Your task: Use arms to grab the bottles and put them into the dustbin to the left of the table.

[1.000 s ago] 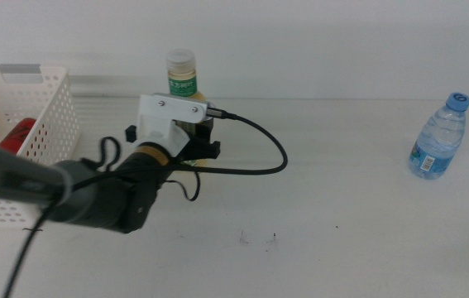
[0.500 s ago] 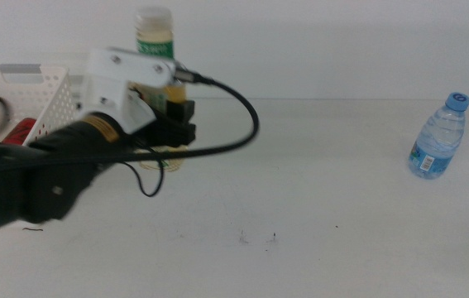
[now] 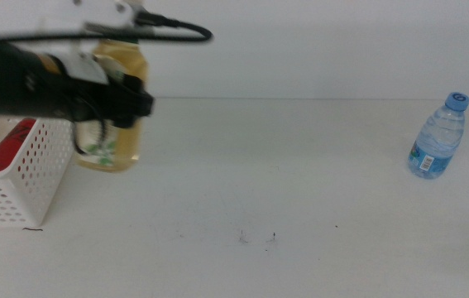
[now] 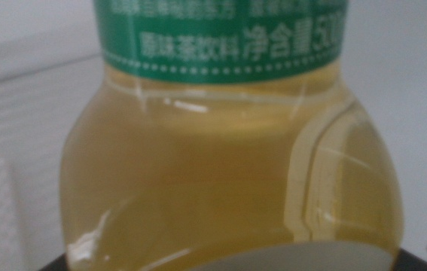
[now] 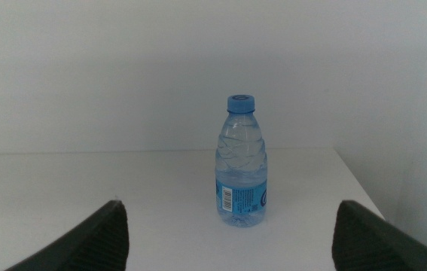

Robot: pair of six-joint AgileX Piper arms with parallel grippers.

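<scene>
Tea, yellow, in a clear plastic bottle with green label, hangs lifted off the white worktop at ten o'clock, beside the white perforated plastic dustbin, clamped in the left gripper's jaws for carrying over its rim. Inside lies a red can. At three o'clock stands a small clear blue-capped water bottle, which the right gripper faces with jaws wide apart, empty.

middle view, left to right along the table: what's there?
dustbin with a red can inside → tea bottle held by the left pincer → small dark specks on the table → water bottle at the far right.
</scene>
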